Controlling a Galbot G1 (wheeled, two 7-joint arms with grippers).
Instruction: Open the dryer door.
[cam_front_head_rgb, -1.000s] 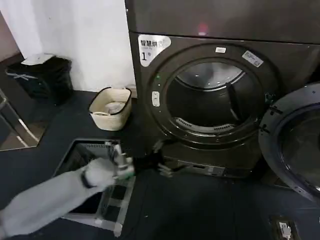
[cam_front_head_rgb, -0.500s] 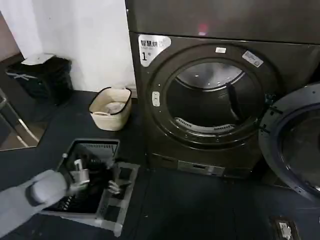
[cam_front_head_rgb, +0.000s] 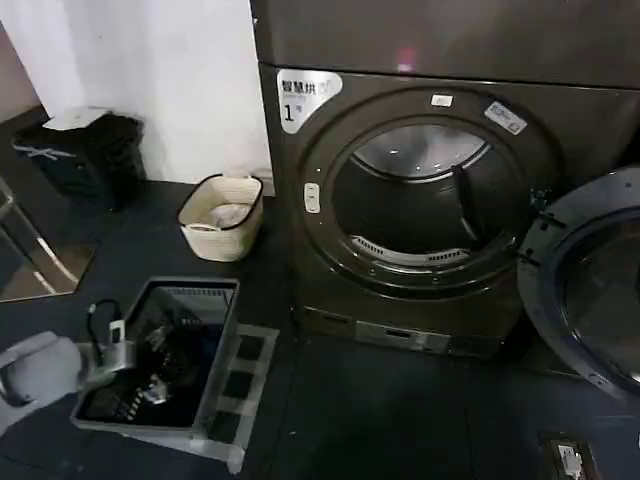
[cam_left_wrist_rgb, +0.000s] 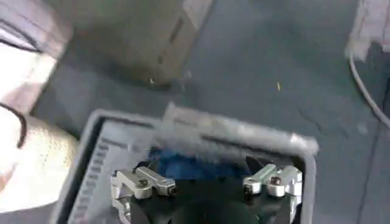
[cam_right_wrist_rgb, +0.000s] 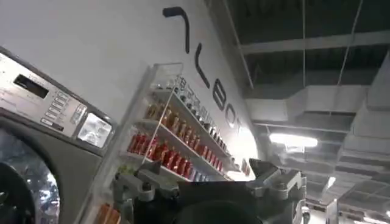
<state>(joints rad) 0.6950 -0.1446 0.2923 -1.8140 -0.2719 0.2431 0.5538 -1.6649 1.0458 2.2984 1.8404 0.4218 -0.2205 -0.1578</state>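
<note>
The big dark grey-brown front-loading dryer (cam_front_head_rgb: 420, 210) stands with its drum exposed. Its chrome-rimmed, dark-glass porthole door (cam_front_head_rgb: 590, 290) is swung wide at the right, so no further pull is judged needed. The left claw (cam_left_wrist_rgb: 207, 182), fingers spread, hangs over a grey floor tray (cam_front_head_rgb: 215, 350).

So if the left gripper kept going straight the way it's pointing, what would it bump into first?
Probably the far wall of the grey tray on the floor. In the left wrist view the open left gripper points over the tray's dark inside toward that rim, with bare floor and the dryer beyond. Depth is hard to judge.
</note>
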